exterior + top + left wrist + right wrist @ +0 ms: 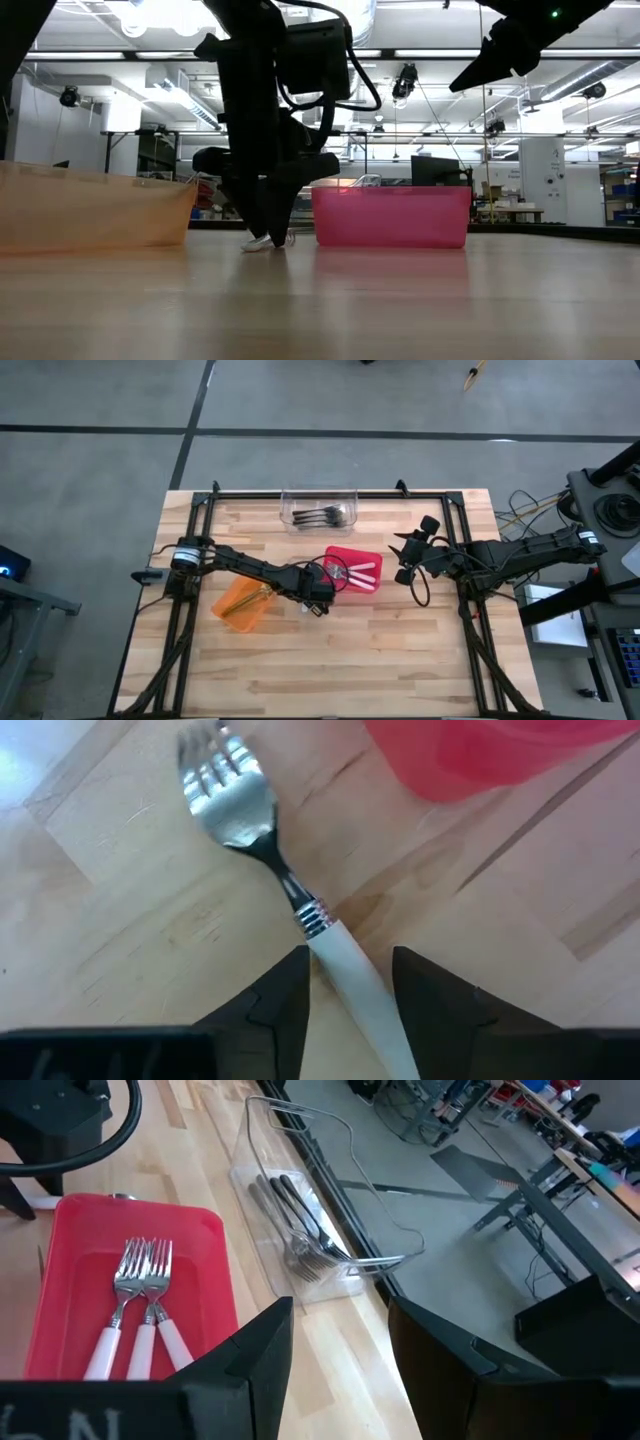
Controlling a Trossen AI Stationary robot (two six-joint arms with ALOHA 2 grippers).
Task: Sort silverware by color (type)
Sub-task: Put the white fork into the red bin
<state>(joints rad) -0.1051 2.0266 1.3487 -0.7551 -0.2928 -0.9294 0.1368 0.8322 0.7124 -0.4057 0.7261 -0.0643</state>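
White-handled fork [300,910] lies unmarked between the left gripper's [348,982] fingers.

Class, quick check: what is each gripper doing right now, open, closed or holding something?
Left gripper: down at the table, fingers either side of the white-handled fork; whether they grip it cannot be told.
Right gripper: open, empty, raised off the table.

Wooden table [380,660] with three bins (orange [238,605], red [362,584], clear [318,501]), several forks [262,860].
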